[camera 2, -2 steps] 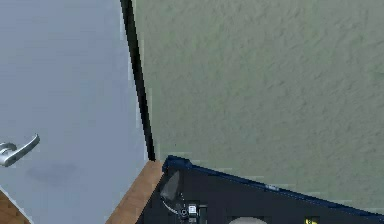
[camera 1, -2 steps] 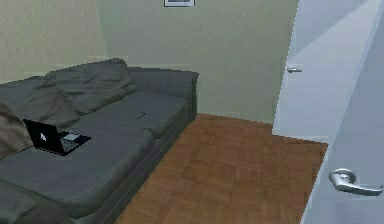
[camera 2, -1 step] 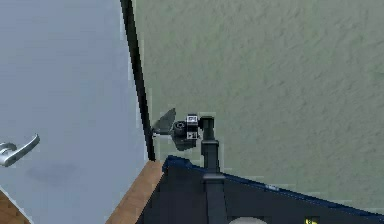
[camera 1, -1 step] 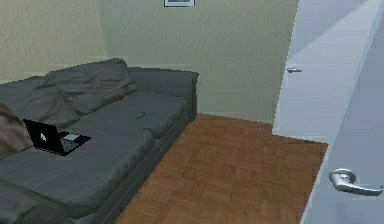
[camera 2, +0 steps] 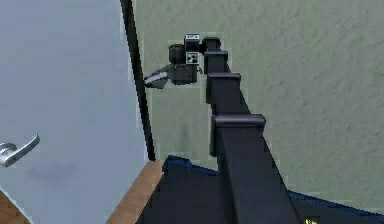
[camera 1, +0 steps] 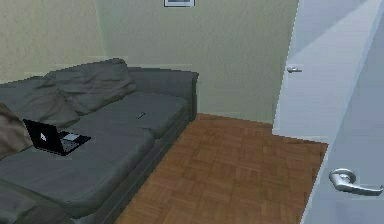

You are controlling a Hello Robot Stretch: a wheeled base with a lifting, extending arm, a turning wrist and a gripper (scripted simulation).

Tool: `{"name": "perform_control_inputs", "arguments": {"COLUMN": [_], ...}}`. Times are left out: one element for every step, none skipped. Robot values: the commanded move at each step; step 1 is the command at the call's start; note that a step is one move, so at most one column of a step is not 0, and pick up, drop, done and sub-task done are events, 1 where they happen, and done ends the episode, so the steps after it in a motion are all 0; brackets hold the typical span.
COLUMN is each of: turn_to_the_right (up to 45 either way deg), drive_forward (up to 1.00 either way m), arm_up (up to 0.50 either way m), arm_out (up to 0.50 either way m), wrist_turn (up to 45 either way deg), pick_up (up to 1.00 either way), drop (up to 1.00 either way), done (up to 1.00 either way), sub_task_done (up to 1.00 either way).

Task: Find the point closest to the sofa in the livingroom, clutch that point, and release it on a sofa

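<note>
The hand (camera 2: 152, 79) sits in the upper middle of the arm side view, at the end of the arm (camera 2: 235, 130), with its fingers pointing towards the dark edge of a pale door (camera 2: 60, 90); I cannot tell how wide it stands or whether it holds anything, since the fingertips lie against that edge. A lever handle (camera 2: 15, 152) shows at the lower left of that frame.

The sofa (camera 1: 110, 160), grey and long, fills the left of the forward view; an open black laptop (camera 1: 55, 137) lies on its seat at the left, and a small dark thing (camera 1: 141, 116) lies farther back near the middle. Which of these the task means cannot be settled from here.

The step looks like the search and approach; to do it well, the arm probably needs drawing in first, because it reaches close to the door and a turn of the base could swing it into the edge; then the base should face the sofa across the bare wooden floor (camera 1: 240, 170), stopping near enough to tell the small things apart.
</note>
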Motion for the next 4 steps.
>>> {"name": "perform_control_inputs", "arguments": {"turn_to_the_right": [0.0, 0.0, 0.0, 0.0], "drive_forward": [0.00, 0.00, 0.00, 0.00], "arm_up": [0.00, 0.00, 0.00, 0.00], "arm_out": [0.00, 0.00, 0.00, -0.38], "wrist_turn": [-45.0, -45.0, -15.0, 0.0], "pick_up": [0.00, 0.00, 0.00, 0.00], "drop": [0.00, 0.00, 0.00, 0.00], "done": [0.00, 0.00, 0.00, 0.00], "sub_task_done": [0.00, 0.00, 0.00, 0.00]}}
